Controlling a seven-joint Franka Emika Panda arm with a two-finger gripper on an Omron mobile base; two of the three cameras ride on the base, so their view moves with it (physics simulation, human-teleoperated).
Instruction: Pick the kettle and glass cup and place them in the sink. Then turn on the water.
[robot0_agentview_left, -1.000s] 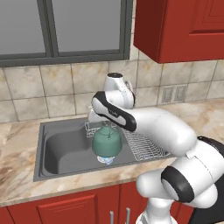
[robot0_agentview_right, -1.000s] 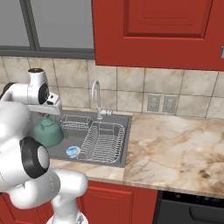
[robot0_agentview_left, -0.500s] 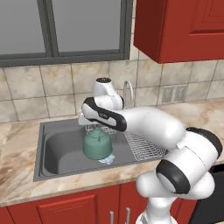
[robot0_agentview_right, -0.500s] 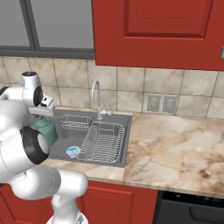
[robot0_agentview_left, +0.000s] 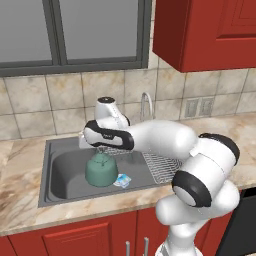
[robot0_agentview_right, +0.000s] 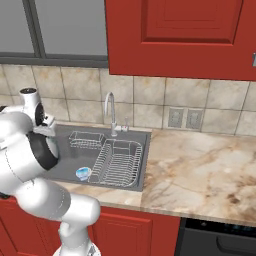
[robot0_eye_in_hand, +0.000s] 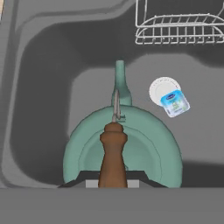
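Note:
The teal-green kettle (robot0_agentview_left: 101, 171) hangs low inside the sink (robot0_agentview_left: 64, 169), toward its left half. My gripper (robot0_agentview_left: 102, 150) is directly above it, shut on its dark arched handle (robot0_eye_in_hand: 113, 155). In the hand view the kettle (robot0_eye_in_hand: 144, 151) lies right under the fingers, its spout pointing away over the grey sink floor (robot0_eye_in_hand: 52, 92). Whether its base touches the floor I cannot tell. The glass cup is out of view. No water runs from the chrome faucet (robot0_agentview_left: 145, 103).
A small blue-white round object (robot0_eye_in_hand: 169, 98) lies on the sink floor just right of the kettle. The wire dish rack (robot0_agentview_right: 118, 160) fills the sink's right half, with a small wire basket (robot0_agentview_right: 85, 139) behind. Marble counter (robot0_agentview_right: 200, 170) stretches to the right.
The arm has swung left and carried the kettle from beside the dish rack toward the left part of the basin, slightly lower. The grip has not changed.

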